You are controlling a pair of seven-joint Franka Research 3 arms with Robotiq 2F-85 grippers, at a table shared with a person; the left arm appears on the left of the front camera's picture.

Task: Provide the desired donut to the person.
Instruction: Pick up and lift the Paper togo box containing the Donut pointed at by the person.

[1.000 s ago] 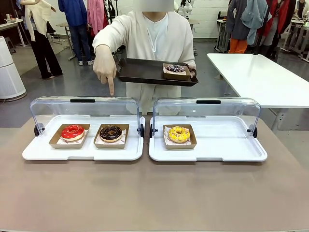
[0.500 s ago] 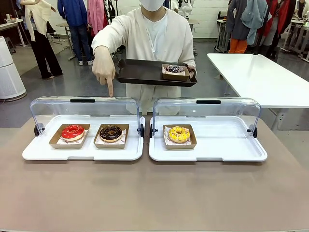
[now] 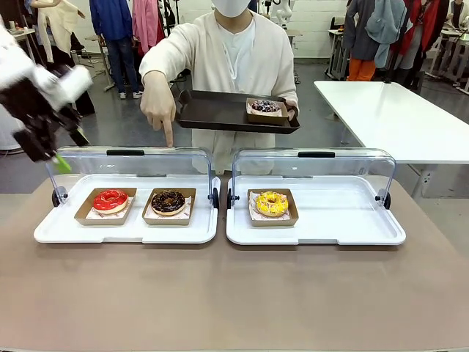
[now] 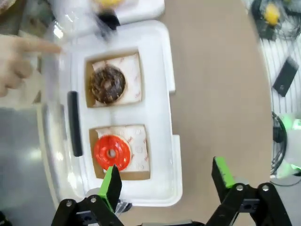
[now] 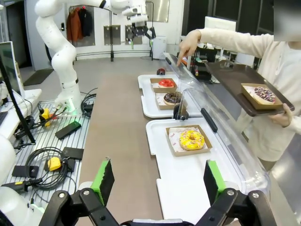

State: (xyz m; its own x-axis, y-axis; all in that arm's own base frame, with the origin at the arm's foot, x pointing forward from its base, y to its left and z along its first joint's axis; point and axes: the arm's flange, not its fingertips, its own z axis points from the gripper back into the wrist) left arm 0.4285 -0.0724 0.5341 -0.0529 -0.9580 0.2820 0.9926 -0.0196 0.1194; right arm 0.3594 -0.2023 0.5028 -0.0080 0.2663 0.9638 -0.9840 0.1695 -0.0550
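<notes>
Far side of the table [image 3: 234, 308]: person [image 3: 234, 59] holding a dark tray [image 3: 212, 110], hand [image 3: 160, 106] pointing over the left case [image 3: 124, 233] at the chocolate donut [image 3: 168, 201], right box there. Newly swung in high at left: left gripper [image 3: 66, 150], spread and empty, likely starting its reach. From its wrist, straight down onto that donut beside the red donut [image 4: 112, 152]; from the right wrist, right gripper [image 5: 157, 181] spread too, well back.

You're in a robotics lab: white left arm [image 5: 60, 56] w/ loose cables [image 5: 40, 151] at its base, 1 spare white table [image 3: 396, 117], bare grey floor [image 3: 132, 123].
</notes>
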